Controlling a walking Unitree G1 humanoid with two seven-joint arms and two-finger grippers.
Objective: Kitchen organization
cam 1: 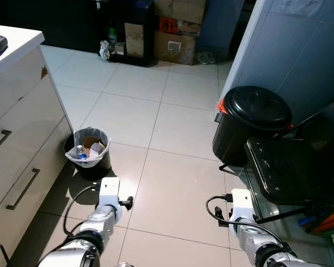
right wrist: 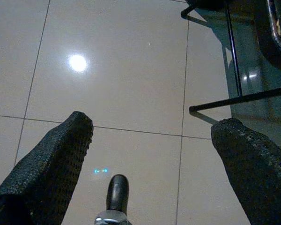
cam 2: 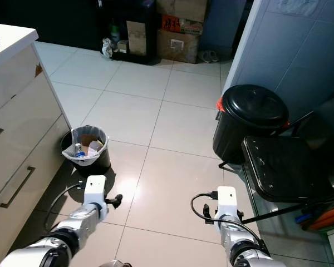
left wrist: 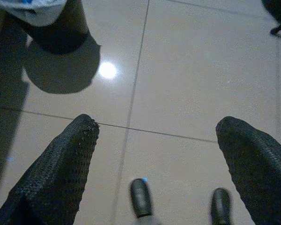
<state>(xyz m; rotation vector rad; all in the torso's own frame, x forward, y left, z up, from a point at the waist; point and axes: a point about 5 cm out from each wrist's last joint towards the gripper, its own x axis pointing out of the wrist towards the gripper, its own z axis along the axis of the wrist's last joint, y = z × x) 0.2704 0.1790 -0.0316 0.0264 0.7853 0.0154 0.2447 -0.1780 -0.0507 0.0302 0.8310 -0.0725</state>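
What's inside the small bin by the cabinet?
The small bin has a white liner holding crumpled paper, brown cardboard scraps and what looks like a small bottle with a blue cap. Anything beneath that top layer is covered, so I can't tell how full it is.

Dim indoor light falls across the glossy pale tiled floor (cam 1: 178, 183), where a small round glare spot shines in both wrist views. The small black plastic waste bin (left wrist: 56, 28) casts a soft dark shadow. The far background sinks into darkness. The head views are sharp; the near textured black fingers (right wrist: 47, 164) blur slightly.
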